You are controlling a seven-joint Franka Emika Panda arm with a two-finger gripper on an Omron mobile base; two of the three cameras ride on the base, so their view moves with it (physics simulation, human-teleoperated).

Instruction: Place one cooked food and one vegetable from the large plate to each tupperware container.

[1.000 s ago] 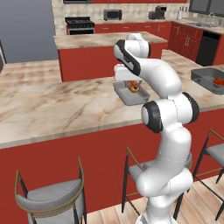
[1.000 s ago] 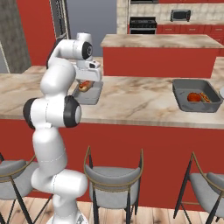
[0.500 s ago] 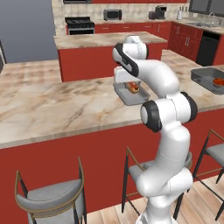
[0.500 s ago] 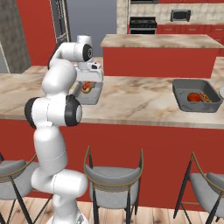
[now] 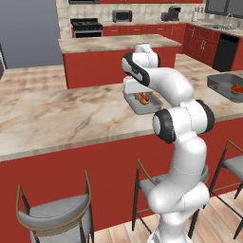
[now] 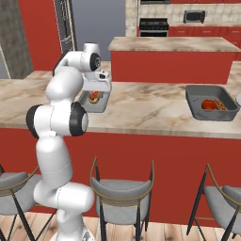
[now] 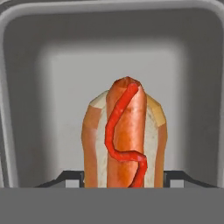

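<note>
My gripper (image 7: 122,178) is shut on a hot dog (image 7: 124,131), a sausage in a bun with a red squiggle of sauce, and holds it low inside the paler tupperware container (image 7: 26,87). From the base cameras, the gripper (image 5: 141,95) hangs over that pale tub (image 5: 153,107) on the near counter, with the hot dog (image 6: 94,97) below the rim. The dark tupperware container (image 6: 194,101) stands far to the right, with a red tomato (image 6: 207,104) and another hot dog (image 6: 220,104) in it. A white sliver at the right edge could be the large plate (image 6: 239,99); I cannot tell.
The marble counter (image 5: 61,118) runs wide to the left of the pale tub. Behind it stands a second red island (image 6: 174,56). Stools (image 6: 122,197) line the front of the counter below.
The hand has sunk a little, taking the hot dog down into the pale tub. The grip is the same.
</note>
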